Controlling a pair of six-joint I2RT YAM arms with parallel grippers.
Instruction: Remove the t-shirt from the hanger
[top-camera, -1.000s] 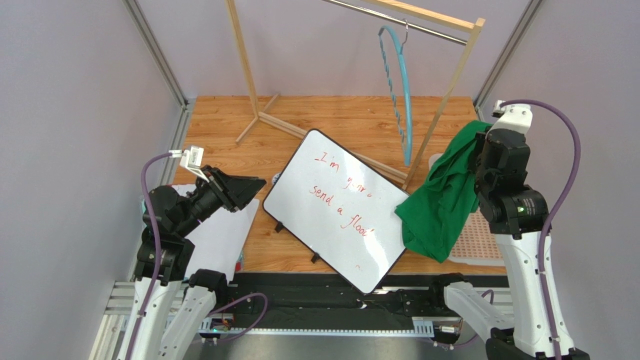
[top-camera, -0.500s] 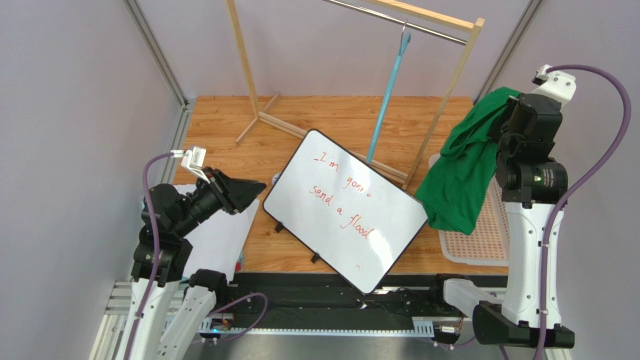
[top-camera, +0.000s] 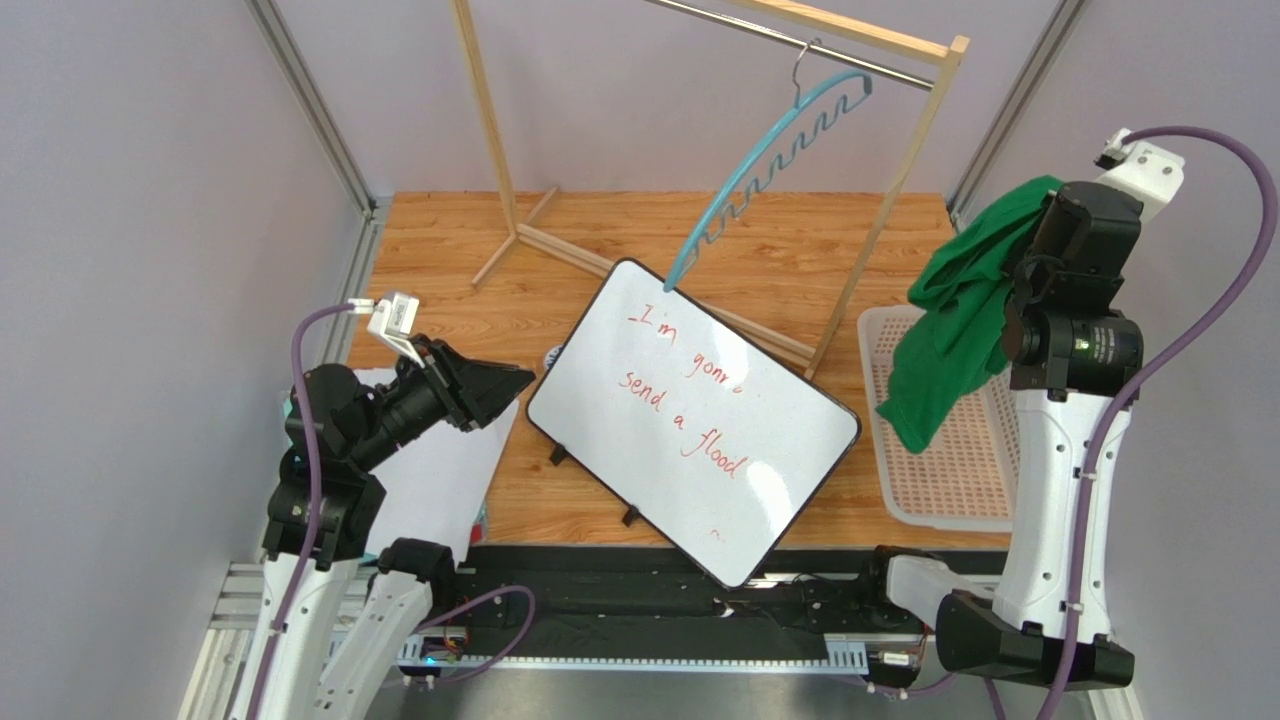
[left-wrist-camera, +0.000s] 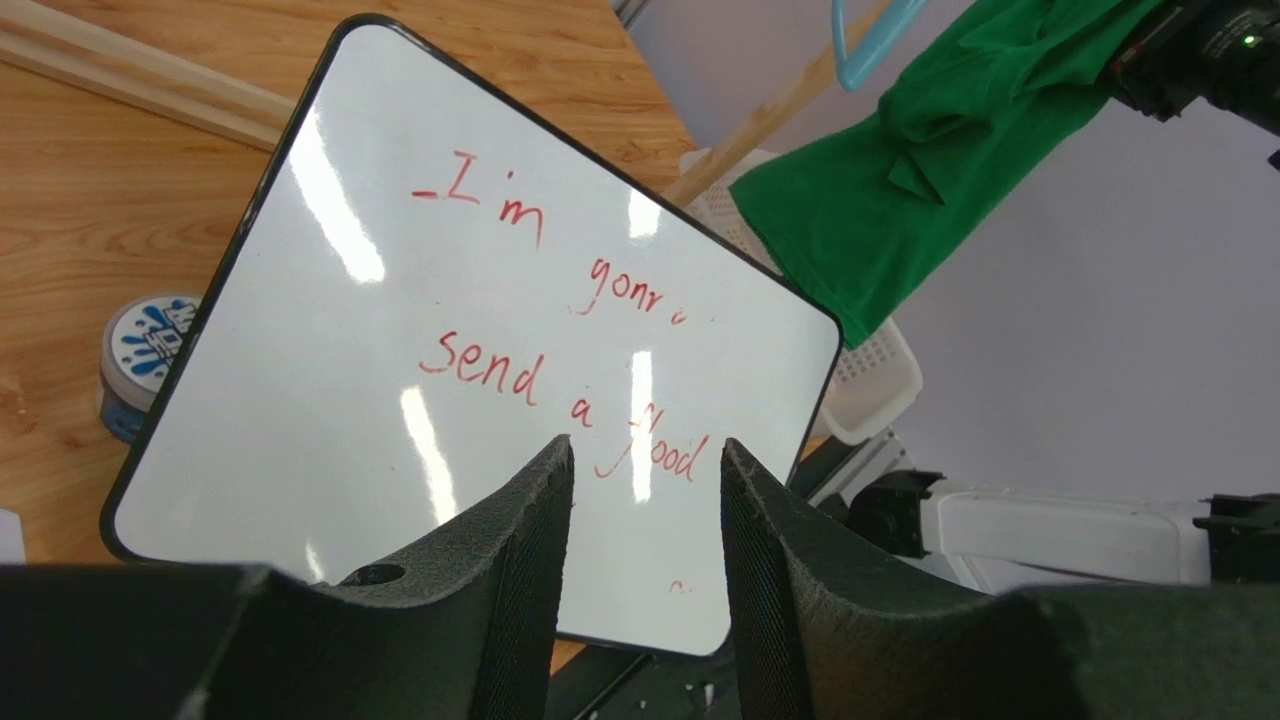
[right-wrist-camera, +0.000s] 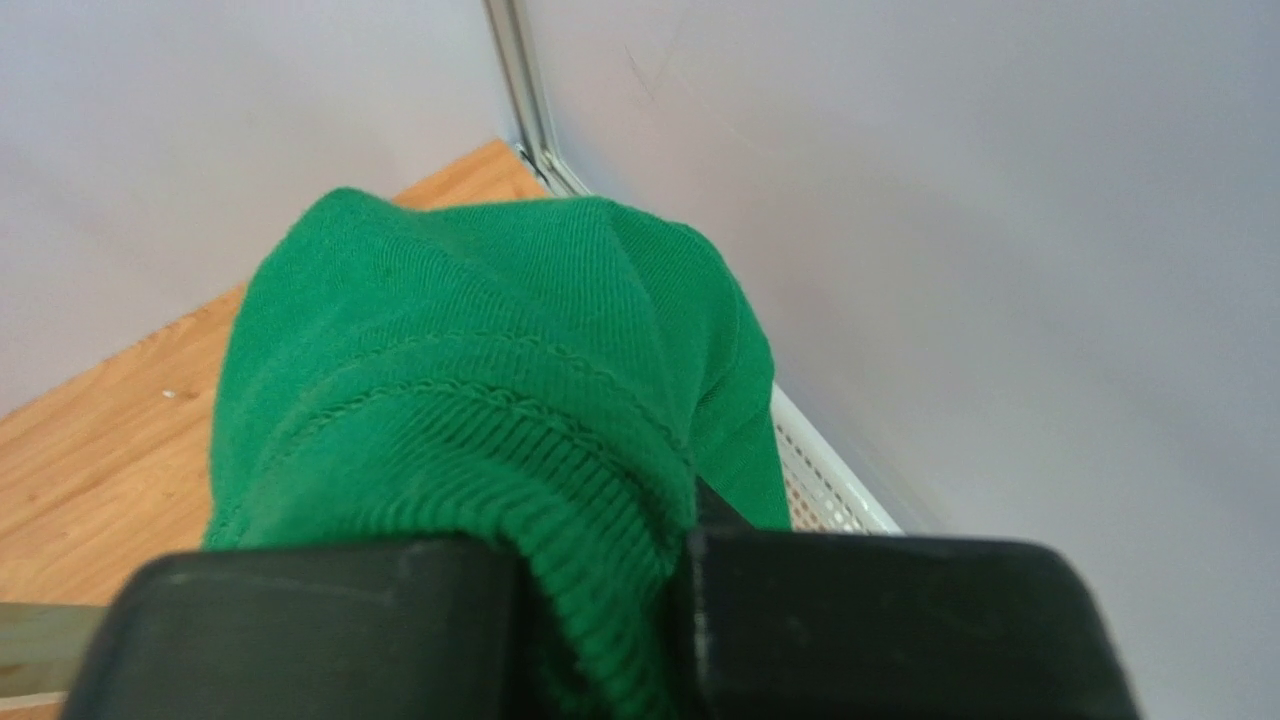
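Right gripper (right-wrist-camera: 679, 558): jaws pinched tight on a bunched fold of the green t-shirt (top-camera: 957, 333), ribbed hem showing between the fingers; arm raised high at the right side of the table.

T-shirt: hangs free below that gripper, draped over the white mesh basket (top-camera: 962, 477); lower edge appears clear of the basket; well apart from the hanger, no cloth on it.

Hanger (top-camera: 763, 147): light-blue, bare; grey hook on the metal rail (top-camera: 751, 30) of the wooden rack (top-camera: 496, 135); tilted, its low end pointing down toward the top corner of the whiteboard (top-camera: 691, 423).

Left gripper (left-wrist-camera: 643, 495): 2 fingers part-way apart, nothing between them; aimed across the whiteboard from the left side, above the white papers (top-camera: 436, 483); takes no part in the hold.

Progress, as judged: the removal itself looks done; shirt and hanger fully separated, hanger left on the rail. Remaining, if anything: lowering the shirt somewhere, likely the basket beneath it, and letting go; 1 arm should be enough.
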